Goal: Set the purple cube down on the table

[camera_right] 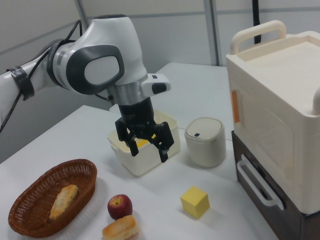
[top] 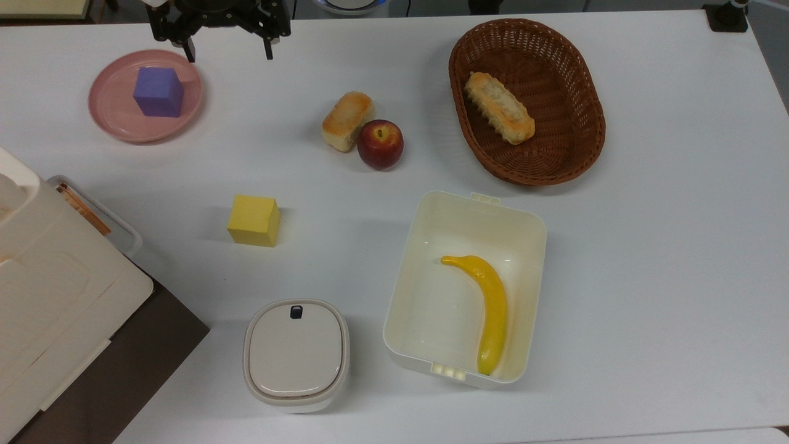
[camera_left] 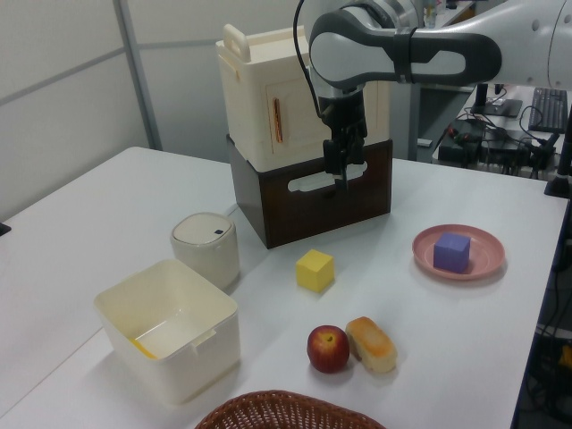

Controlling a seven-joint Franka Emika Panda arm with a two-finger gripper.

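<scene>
I am hanging above the table (top: 647,259) with my gripper (top: 227,50) spread wide and carrying nothing. The purple cube (top: 159,92) is sitting on the pink plate (top: 111,117), near the plate's middle, at about eight o'clock from me in the top view.

As I judge it, the step in hand is the approach. To do it well I am needing to centre over the cube, line my fingers (camera_right: 164,152) up with two opposite flat faces, and drop straight down so both tips pass inside the plate's raised rim without catching it. A firm, square pinch on the faces should keep the block from twisting as it lifts.

Around me: the bread roll (top: 347,120) and red apple (top: 380,143) are touching each other at about four o'clock from me, well apart from the plate. The yellow cube (top: 253,220) is lying at roughly six o'clock. The wicker basket (top: 573,80) at three o'clock is far off. Nothing is standing between me and the cube. Bare tabletop is lying between the plate and the yellow cube, which looks a fair spot for setting down.
</scene>
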